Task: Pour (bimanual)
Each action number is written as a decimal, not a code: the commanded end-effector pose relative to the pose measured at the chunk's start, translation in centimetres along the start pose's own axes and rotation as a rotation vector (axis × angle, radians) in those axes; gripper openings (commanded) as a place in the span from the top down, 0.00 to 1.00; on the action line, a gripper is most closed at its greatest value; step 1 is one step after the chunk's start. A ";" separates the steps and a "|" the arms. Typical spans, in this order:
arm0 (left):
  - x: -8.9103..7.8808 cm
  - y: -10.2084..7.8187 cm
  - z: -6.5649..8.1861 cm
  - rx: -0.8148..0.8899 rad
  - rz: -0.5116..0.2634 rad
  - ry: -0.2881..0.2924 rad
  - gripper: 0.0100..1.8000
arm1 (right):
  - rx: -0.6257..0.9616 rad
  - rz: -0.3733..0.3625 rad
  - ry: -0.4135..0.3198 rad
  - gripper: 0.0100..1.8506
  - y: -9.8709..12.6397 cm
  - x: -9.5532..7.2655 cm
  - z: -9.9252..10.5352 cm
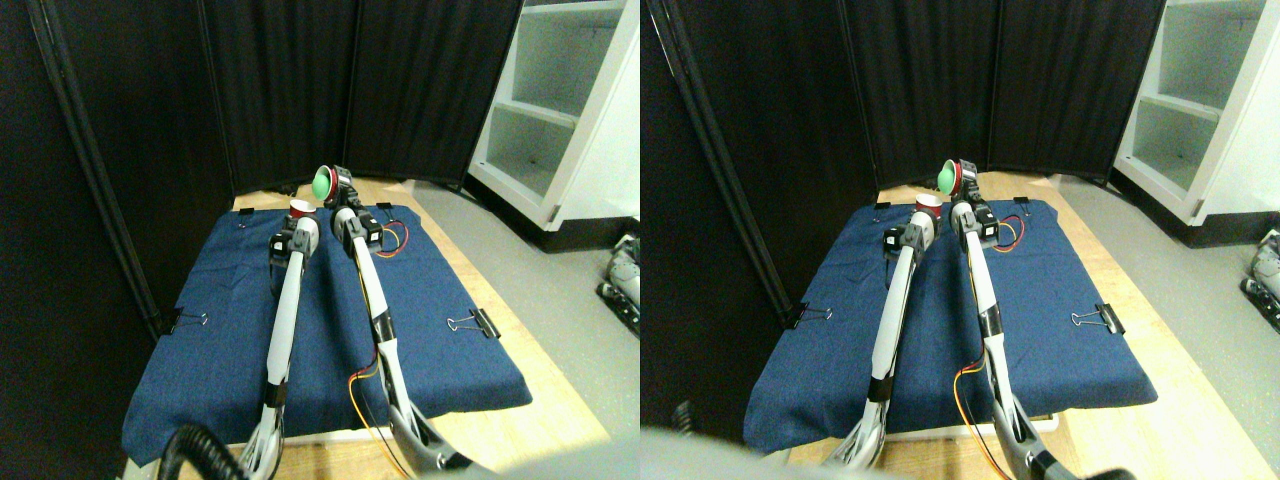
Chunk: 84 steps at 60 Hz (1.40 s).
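Observation:
A small red cup with a white rim (302, 208) stands upright at the far end of the blue cloth (230, 330), held at the tip of my left gripper (298, 222). Just right of it and higher, my right gripper (336, 190) holds a second red cup (324, 183) tipped on its side. That cup's mouth faces me and to the left, and something green fills it. The tilted cup hangs slightly above and to the right of the upright one. Both grippers are small and dark, so the stand of their jaws does not show.
Black binder clips (478, 323) (190, 319) pin the cloth to a wooden board (560, 400). Dark curtains close off the back and left. A white shelf unit (560, 110) stands at the right on the grey floor.

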 end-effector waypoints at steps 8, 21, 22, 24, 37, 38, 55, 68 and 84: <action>-0.1 -0.7 -0.2 -0.012 -0.033 -0.009 0.82 | -0.045 0.022 -0.027 0.83 0.8 -0.1 0.7; 0.0 -0.8 -0.4 -0.020 -0.029 -0.005 0.82 | -0.136 0.035 -0.029 0.83 1.0 -0.1 0.6; 0.0 -0.8 -0.4 -0.019 -0.031 -0.002 0.82 | -0.149 0.041 -0.028 0.83 1.1 -0.1 0.6; 0.0 -0.8 -0.4 -0.018 -0.032 -0.002 0.82 | -0.148 0.043 -0.029 0.83 1.1 -0.1 0.5; -0.1 -0.9 -0.5 -0.030 -0.030 -0.006 0.82 | -0.173 0.053 -0.030 0.83 1.2 0.1 0.4; -0.1 -0.9 -0.5 -0.030 -0.030 -0.006 0.82 | -0.173 0.053 -0.030 0.83 1.2 0.1 0.4; 0.1 -0.9 -0.4 -0.033 -0.028 -0.008 0.82 | -0.201 0.049 -0.053 0.83 1.3 0.3 0.6; 0.3 -0.9 -0.4 -0.032 -0.023 0.003 0.82 | -0.278 0.063 -0.059 0.83 1.4 0.4 0.8; 0.3 -1.0 -0.5 -0.028 -0.022 0.005 0.82 | -0.363 0.082 -0.069 0.83 1.5 0.5 0.9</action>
